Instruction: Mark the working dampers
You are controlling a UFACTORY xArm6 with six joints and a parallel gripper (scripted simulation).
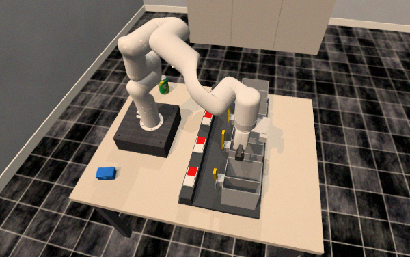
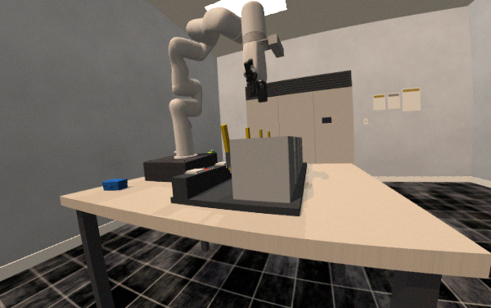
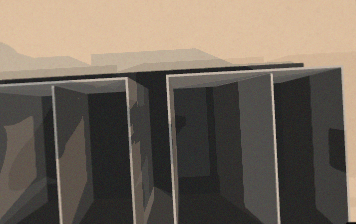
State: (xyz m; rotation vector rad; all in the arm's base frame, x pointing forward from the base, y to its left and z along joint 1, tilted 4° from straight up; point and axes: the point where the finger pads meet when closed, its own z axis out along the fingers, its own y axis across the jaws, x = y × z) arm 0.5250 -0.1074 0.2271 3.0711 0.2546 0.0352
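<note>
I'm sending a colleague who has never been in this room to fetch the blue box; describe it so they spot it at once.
On the table, find the arm's dark base. The small blue box lies apart from it, near the table's edge. Nothing else on the table is blue; the can is green and yellow.

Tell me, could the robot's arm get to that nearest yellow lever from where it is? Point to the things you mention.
Probably yes: the open fingers [image 1: 240, 154] [image 2: 256, 92] hang above the dampers, and nothing seems to block the nearest yellow lever [image 1: 214, 175] [image 2: 225, 138].
</note>
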